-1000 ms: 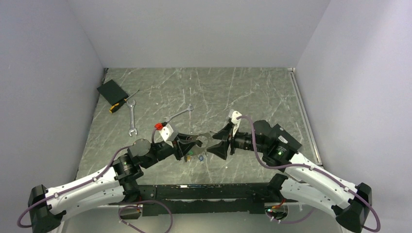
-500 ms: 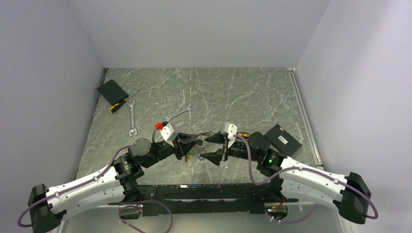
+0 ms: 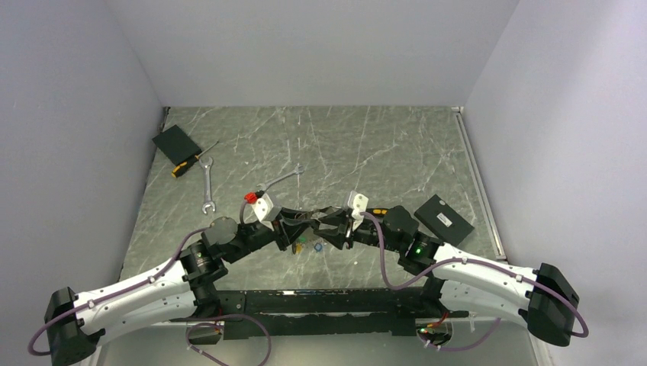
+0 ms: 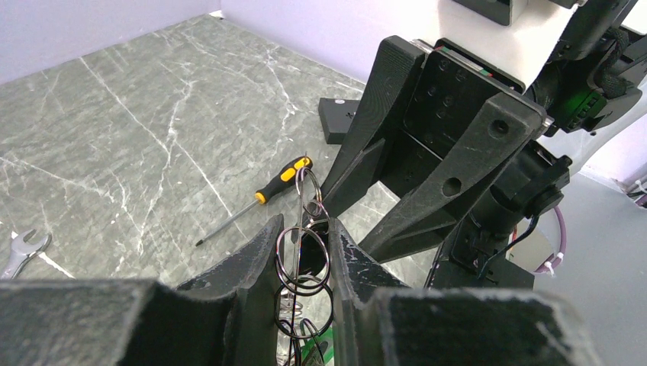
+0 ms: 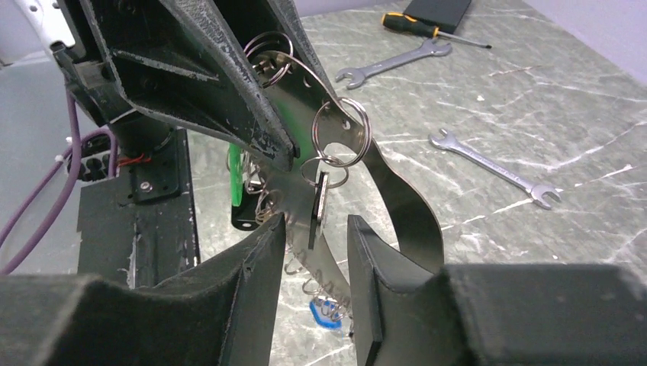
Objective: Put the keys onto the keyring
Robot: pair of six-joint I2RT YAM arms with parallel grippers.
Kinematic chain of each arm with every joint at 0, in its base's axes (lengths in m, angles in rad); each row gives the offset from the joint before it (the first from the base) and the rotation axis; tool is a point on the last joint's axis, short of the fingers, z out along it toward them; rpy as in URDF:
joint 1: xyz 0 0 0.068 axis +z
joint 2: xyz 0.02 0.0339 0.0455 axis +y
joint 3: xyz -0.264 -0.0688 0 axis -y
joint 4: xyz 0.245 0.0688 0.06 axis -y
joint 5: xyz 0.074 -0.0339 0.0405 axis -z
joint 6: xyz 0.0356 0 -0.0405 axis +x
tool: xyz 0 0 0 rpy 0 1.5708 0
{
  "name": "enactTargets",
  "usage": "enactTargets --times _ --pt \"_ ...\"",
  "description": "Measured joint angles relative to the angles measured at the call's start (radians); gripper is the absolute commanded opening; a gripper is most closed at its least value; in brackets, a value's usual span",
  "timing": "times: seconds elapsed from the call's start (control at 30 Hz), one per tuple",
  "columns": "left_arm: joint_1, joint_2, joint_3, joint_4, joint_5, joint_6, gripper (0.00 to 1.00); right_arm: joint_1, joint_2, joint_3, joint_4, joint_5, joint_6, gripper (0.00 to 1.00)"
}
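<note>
Held aloft: large thin silver metal keyring hoop [image 5: 397, 198], clamped between the narrow jaws of the left gripper [image 4: 301, 255], presumably to steady it and leave small split rings [image 5: 341, 133] dangling within reach. Hanging from 1 ring, dark flat key [image 5: 317, 210], bracketed by the right gripper [image 5: 317, 229], jaws part-open and not visibly touching, probably lining up a pinch. Below, hanging over the grey-green marbled table [image 5: 534, 99], 1 blue-headed key [image 5: 324, 314].

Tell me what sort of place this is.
Probably a robotics test cell: plain walls box in a marble-patterned tabletop, a left arm and right arm stand at its near edge, and a wrench and screwdriver lie out.
</note>
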Motion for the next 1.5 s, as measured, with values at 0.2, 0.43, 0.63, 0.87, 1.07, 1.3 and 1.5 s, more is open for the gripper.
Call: enactTargets --times 0.2,0.43,0.63,0.87,1.07,1.3,1.5 --pt "0.0 0.012 0.0 0.027 0.002 0.0 0.0 0.001 0.003 0.011 0.01 0.018 -0.002 0.35" --pt "0.0 0.014 0.0 0.054 0.002 -0.001 0.0 0.001 0.033 0.037 0.018 0.017 -0.016 0.06" --pt "0.0 0.012 -0.002 0.055 0.0 0.006 0.0 0.002 0.05 0.086 -0.047 0.016 -0.025 0.0" --pt "0.0 -0.006 -0.061 0.097 0.007 0.071 0.0 0.001 0.082 0.357 -0.444 0.014 -0.015 0.0" --pt "0.0 -0.007 -0.123 0.152 -0.003 0.145 0.0 0.006 0.23 0.692 -0.857 0.011 -0.006 0.0" --pt "0.0 -0.034 -0.129 0.125 -0.048 0.237 0.0 0.004 0.351 0.872 -1.13 -0.03 -0.006 0.0" --pt "0.0 -0.097 -0.129 0.068 -0.107 0.268 0.4 0.003 0.461 1.001 -1.26 -0.097 -0.005 0.0"
